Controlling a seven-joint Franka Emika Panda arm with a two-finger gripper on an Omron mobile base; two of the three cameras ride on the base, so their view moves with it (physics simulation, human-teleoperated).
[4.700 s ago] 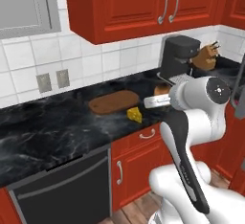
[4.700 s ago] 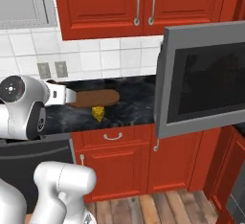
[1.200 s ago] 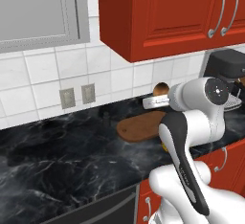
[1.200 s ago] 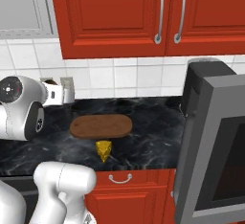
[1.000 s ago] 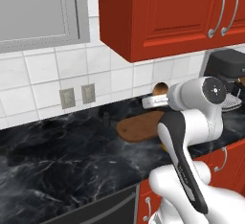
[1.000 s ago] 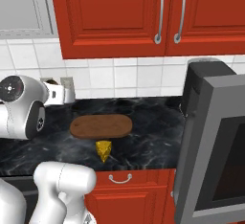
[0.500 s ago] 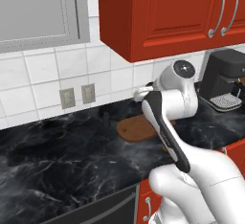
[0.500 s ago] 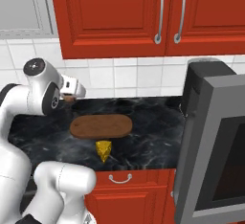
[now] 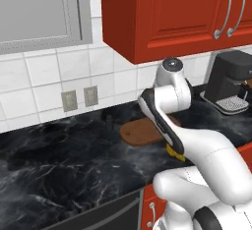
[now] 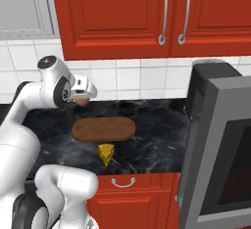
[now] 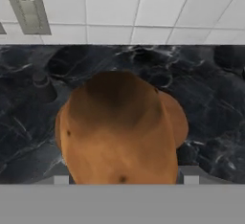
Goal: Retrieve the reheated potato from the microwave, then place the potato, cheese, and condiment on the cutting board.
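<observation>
My gripper [image 10: 81, 99] is shut on the brown potato [image 11: 119, 132], which bulges large in the hand view. It hangs above the middle of the dark wooden cutting board [image 10: 103, 128], whose rounded end [image 11: 178, 118] peeks out behind the potato. The yellow cheese [image 10: 106, 153] wedge lies on the counter just in front of the board, apart from it. A small dark condiment [image 11: 43, 86] bottle stands near the wall left of the board, also seen as the condiment [image 9: 109, 121]. The microwave [image 10: 220, 145] stands open at the right.
A black coffee machine [image 9: 234, 81] stands at the back right of the black marble counter [image 9: 59, 165]. Two wall outlets [image 9: 78, 98] sit on the white tiles. Red cabinets [image 10: 147, 17] hang overhead.
The arm has swung out over the counter, carrying the potato over the middle of the cutting board. Board, cheese and bottle have not moved.
</observation>
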